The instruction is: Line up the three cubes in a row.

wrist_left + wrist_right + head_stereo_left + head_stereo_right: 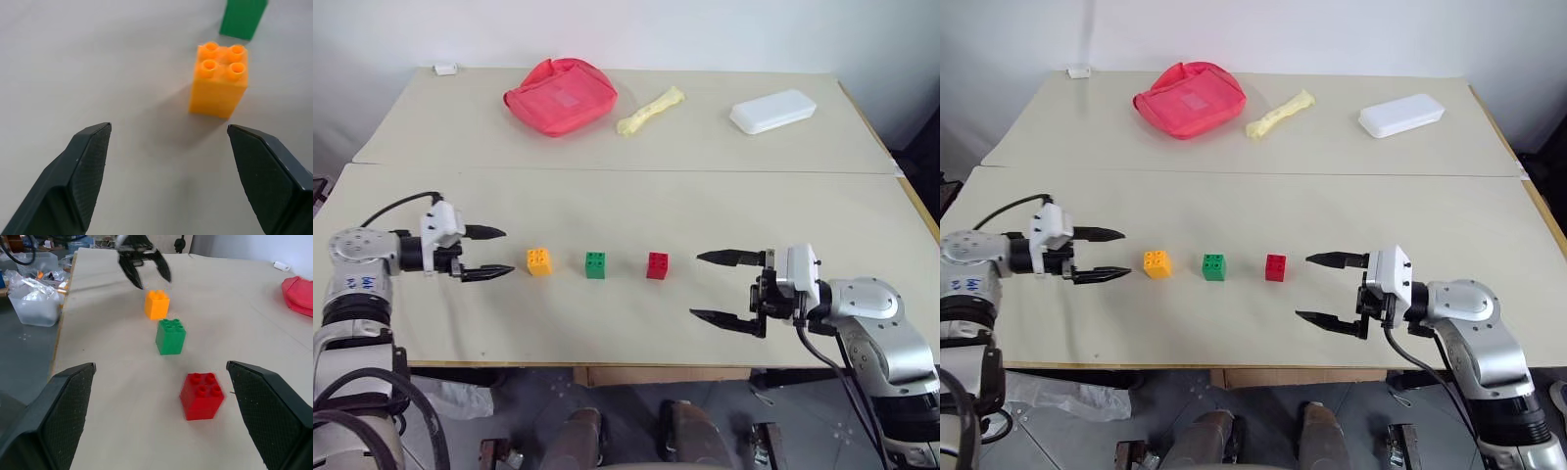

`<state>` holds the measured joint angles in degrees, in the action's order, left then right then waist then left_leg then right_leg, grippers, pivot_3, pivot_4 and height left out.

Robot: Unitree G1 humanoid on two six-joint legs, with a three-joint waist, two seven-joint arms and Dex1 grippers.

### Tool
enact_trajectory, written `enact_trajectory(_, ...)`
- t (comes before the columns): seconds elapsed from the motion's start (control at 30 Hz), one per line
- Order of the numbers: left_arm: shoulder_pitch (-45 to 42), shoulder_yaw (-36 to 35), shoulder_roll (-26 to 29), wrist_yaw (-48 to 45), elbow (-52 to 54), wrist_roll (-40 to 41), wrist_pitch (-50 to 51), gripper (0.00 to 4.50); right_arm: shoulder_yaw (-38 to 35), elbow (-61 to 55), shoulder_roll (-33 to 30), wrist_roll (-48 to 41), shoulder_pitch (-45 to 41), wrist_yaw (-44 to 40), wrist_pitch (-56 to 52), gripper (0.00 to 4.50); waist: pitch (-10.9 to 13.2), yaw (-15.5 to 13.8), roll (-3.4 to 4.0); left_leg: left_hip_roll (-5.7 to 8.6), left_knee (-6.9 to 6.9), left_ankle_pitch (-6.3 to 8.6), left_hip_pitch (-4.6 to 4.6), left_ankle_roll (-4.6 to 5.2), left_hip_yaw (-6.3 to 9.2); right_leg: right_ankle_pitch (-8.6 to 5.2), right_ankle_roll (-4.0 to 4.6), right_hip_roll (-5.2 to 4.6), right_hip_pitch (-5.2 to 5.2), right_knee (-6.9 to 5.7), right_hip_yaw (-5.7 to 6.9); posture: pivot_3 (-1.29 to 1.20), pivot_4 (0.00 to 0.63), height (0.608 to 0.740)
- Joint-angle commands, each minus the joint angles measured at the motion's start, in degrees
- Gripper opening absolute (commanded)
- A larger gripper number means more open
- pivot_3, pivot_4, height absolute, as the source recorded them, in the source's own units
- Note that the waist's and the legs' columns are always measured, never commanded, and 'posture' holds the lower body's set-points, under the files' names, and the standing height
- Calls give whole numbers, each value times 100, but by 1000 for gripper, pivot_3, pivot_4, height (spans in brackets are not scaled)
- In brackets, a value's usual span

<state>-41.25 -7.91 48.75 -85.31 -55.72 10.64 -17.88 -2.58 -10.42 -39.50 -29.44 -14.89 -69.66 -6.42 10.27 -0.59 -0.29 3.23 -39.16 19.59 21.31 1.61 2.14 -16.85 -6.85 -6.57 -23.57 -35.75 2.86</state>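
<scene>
- Left gripper (168, 142): two black fingers (83, 171) stand wide apart, with bare table surface (73, 58) between them; nothing is gripped.
- Orange cube (219, 81): four-stud top, upright on the table, ahead of the fingertips and nearer one finger, clear of both jaws.
- Green cube (243, 18): just beyond the orange cube, farther from the jaws, partly cut off at the frame edge.

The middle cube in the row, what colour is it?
Green; the right wrist view shows it best.
</scene>
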Motion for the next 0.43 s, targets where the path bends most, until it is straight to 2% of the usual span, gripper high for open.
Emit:
enact_trajectory(0.03,676,-345,225,-171,1209,545,347,4039,-77,276,-100,-168,-453,-286,-58,4500,0,63,1,-1,1,0,0,0,1,0,0,-5,0,1,-1,0,150,740)
enact_trajectory(0.17,1334,-643,387,104,1989,802,723,4039,36,744,-126,-50,-943,-646,33,4500,1,67,1,-10,2,1,2,-6,17,-2,4,-9,6,10,-13,0,150,740)
enact_trajectory(0.43,1960,-1202,413,782,2884,1122,1132,4039,35,1170,-267,135,-1206,-1093,199,4500,1,67,1,-9,2,2,6,-8,27,-4,8,-9,6,10,-19,0,150,740)
